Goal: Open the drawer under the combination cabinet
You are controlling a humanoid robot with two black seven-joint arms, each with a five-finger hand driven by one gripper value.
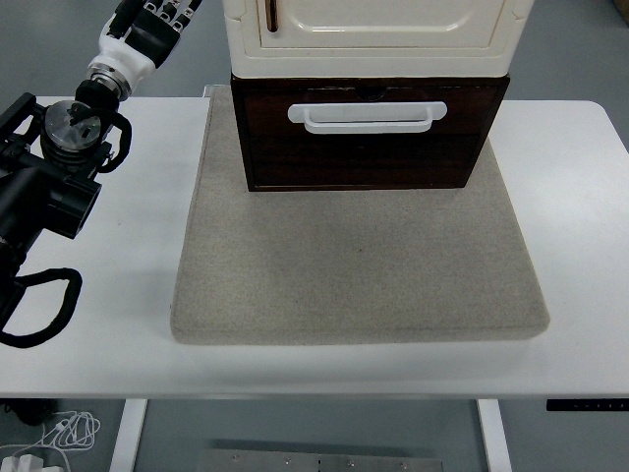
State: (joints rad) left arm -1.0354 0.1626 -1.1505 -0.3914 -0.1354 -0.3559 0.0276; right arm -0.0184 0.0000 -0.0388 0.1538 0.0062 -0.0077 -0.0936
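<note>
A: Item one, left hand (147,29). Location?

B: Top left corner of the head view, raised beyond the table's far left edge. White and black shell, cut off by the frame. Finger state: open, though the tips run out of view. It is apart from the cabinet and holds nothing that shows.

A: Arm behind it?

B: Left arm (54,172), black, entering from the left edge, with a round metal-faced joint at the wrist end and a loop of black cable hanging over the table's near left part.

A: Right hand?

B: Not in the picture.

A: Item two, the task's thing.

B: Drawer (369,133), dark brown wood front, bottom section of the combination cabinet (378,29). It sits flush, closed. White handle (367,116), a wide horizontal loop, mounted on the upper part of the drawer front. Cream-white upper section stands directly on the brown one, with a panelled door and a small dark pull at its left.

A: What bears it?

B: Grey felt mat (354,265), square, cabinet on its far part, the near part bare. Mat lies on the white table (580,246), roughly centred.

A: Anything under the table?

B: White cord (59,433) coiled on the floor, lower left
</note>
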